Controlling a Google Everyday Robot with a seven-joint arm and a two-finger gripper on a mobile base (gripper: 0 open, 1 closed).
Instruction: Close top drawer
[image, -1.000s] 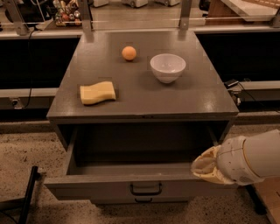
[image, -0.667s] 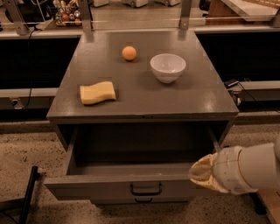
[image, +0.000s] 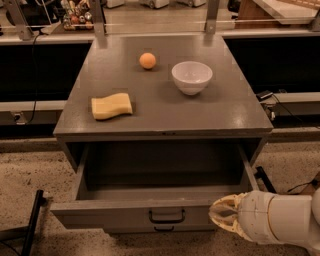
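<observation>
The top drawer (image: 130, 216) of the grey cabinet is pulled far out and looks empty inside. Its front panel faces me low in the view, with a dark loop handle (image: 166, 216) at its centre. My gripper (image: 223, 216) comes in from the lower right on a thick white arm. It sits at the right end of the drawer front, right of the handle and at the same height. Whether it touches the panel cannot be told.
On the grey cabinet top (image: 200, 112) lie a yellow sponge (image: 111, 106), a small orange ball (image: 147, 60) and a white bowl (image: 192, 77). A second, smaller handle (image: 163, 229) shows under the open drawer. A dark bar (image: 34, 215) stands on the speckled floor at left.
My gripper and arm have moved down and slightly left along the drawer front, toward the handle. The drawer has not visibly moved.
</observation>
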